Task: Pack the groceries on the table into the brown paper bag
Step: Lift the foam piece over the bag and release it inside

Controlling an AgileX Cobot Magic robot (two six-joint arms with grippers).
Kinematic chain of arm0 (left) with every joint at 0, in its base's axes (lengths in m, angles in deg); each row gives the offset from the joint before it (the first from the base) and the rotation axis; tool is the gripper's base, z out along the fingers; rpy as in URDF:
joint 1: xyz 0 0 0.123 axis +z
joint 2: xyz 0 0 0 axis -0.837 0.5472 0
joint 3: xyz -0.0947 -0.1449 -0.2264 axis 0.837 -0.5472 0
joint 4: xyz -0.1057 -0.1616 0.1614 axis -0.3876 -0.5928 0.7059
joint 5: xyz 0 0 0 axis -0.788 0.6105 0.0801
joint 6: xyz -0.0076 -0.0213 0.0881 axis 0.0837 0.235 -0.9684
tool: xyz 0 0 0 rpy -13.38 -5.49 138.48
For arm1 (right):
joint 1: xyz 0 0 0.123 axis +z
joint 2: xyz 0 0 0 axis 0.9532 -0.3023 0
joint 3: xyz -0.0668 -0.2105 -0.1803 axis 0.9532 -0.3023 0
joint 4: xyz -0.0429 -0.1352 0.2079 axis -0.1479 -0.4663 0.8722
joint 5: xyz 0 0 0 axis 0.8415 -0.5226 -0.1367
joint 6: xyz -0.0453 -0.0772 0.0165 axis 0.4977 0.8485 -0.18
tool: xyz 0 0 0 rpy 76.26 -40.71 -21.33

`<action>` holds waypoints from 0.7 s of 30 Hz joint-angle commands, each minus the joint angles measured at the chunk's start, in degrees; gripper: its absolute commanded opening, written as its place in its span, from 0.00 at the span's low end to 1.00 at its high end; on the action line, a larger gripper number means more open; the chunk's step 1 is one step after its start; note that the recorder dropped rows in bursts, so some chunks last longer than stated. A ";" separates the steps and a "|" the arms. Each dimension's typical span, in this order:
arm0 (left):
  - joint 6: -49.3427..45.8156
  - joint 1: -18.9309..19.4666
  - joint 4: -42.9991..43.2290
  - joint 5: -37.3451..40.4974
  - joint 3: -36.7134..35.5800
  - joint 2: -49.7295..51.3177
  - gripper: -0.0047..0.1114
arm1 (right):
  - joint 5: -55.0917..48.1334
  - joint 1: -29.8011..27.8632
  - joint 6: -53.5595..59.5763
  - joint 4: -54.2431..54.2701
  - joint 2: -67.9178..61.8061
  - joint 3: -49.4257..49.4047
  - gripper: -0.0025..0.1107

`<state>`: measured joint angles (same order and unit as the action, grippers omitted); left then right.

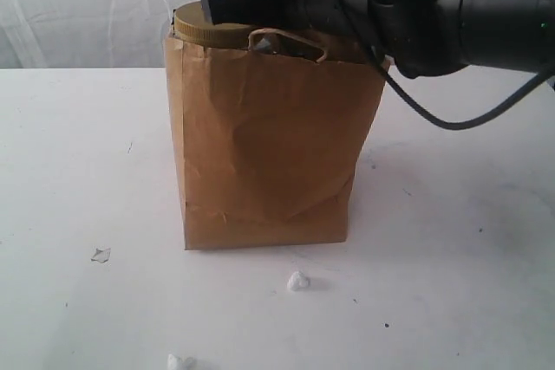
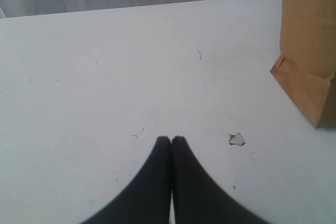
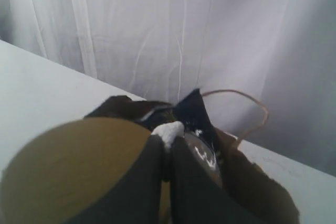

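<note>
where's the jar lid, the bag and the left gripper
jar lid [image 1: 195, 28], exterior view, on its olive side rim
bag [image 1: 260, 145], exterior view, middle of the front face
left gripper [image 2: 171, 140], left wrist view, where the two shut fingertips meet

This looks like a robotics lab test station, not a home. A bare white table [image 1: 451, 214] with faint scuffs stands before a plain white curtain [image 1: 87, 6] hung as a backdrop. 1 black robot arm [image 1: 486, 6], trailing a loose black cable [image 1: 451, 126], reaches over the tabletop.
</note>
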<state>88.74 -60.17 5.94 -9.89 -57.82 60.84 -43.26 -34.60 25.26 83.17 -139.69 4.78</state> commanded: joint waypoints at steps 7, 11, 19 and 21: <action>0.11 -0.42 -0.59 -0.21 -0.13 -0.45 0.04 | 2.30 -0.85 0.02 0.45 0.19 -4.10 0.03; 0.11 -0.42 -0.59 -0.21 -0.13 -0.45 0.04 | 4.76 -0.85 0.02 0.45 0.56 -4.10 0.12; 0.11 -0.42 -0.59 -0.21 -0.13 -0.45 0.04 | 4.97 -0.85 0.02 0.57 2.36 -4.10 0.23; 0.11 -0.42 -0.59 -0.21 -0.13 -0.45 0.04 | 4.73 -0.85 0.02 0.57 3.45 -4.10 0.23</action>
<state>88.74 -60.17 5.94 -9.89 -57.82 60.84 -38.63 -35.18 25.26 83.40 -137.69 1.02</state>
